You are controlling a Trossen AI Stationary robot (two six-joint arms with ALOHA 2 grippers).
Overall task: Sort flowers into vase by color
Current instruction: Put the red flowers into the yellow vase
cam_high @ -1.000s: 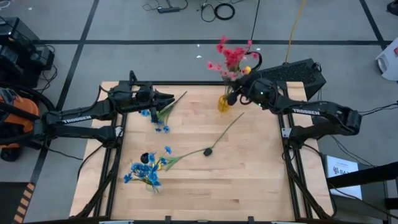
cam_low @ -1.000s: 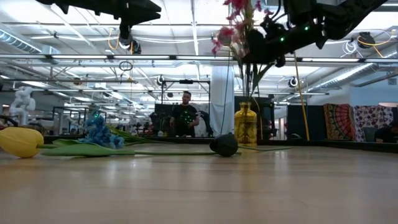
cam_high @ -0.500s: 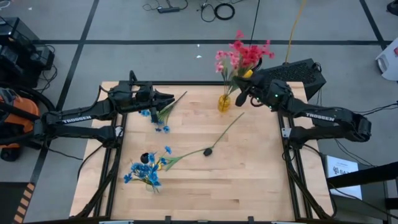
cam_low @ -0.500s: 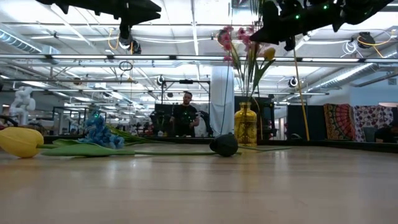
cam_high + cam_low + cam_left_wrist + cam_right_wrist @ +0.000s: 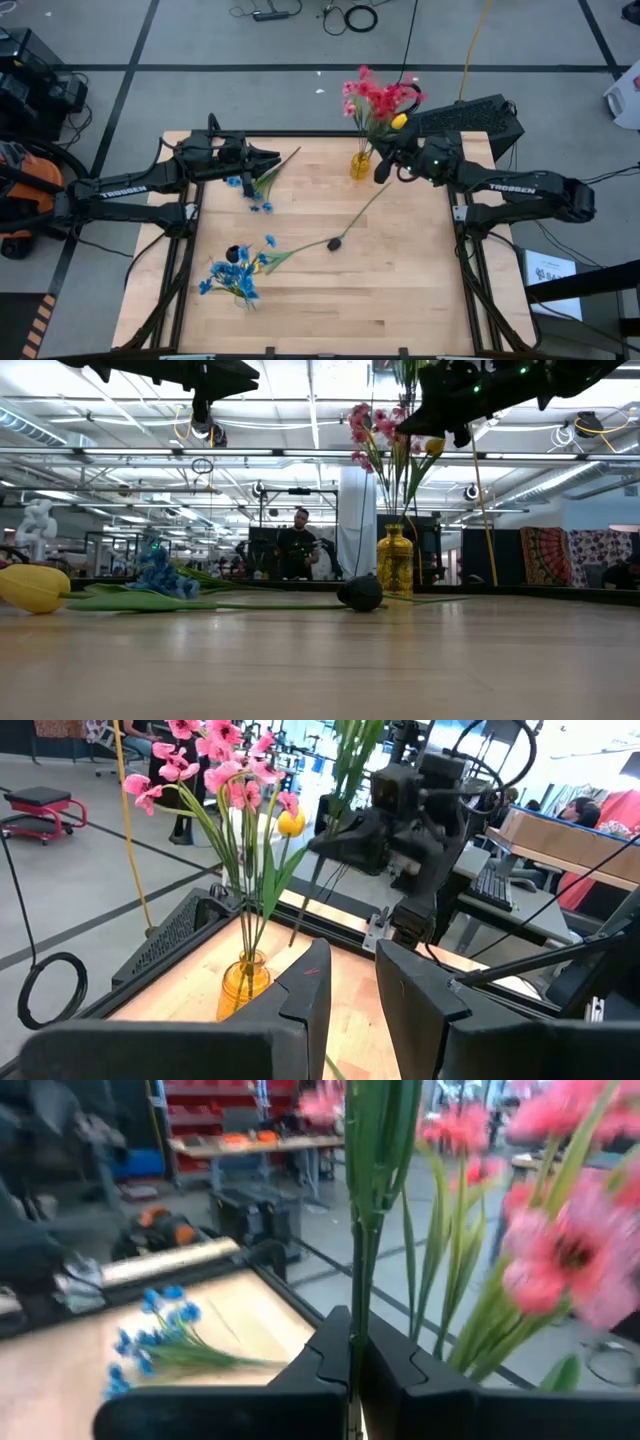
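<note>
- A wooden table (image 5: 400, 290) seen from above, with a robot arm reaching in from each side.
- A yellow vase (image 5: 360, 165) stands near the far edge, holding pink flowers (image 5: 372, 98) and a yellow bud (image 5: 399, 121) on green stems.
- The right gripper (image 5: 384, 166) hangs above the table just beside the vase, its fingers clamped on a green stem (image 5: 357, 1230) (the wrist view shows the stem pinched between the two dark fingers, rising upright next to the pink blooms).
- The left gripper (image 5: 272, 160) sits over the far left part of the table, fingers partly apart; it grips nothing. A blue sprig (image 5: 255, 188) lies on the wood just under and beside it.
- A dark-headed flower (image 5: 336, 243) lies near the table's middle, its thin stem slanting up towards the vase.
- A blue bunch (image 5: 232, 275) lies at the near left, well apart from the vase.
- In the low view a yellow tulip (image 5: 32, 587) lies on the table at the left edge, and a person (image 5: 297, 545) stands far back in the room.
</note>
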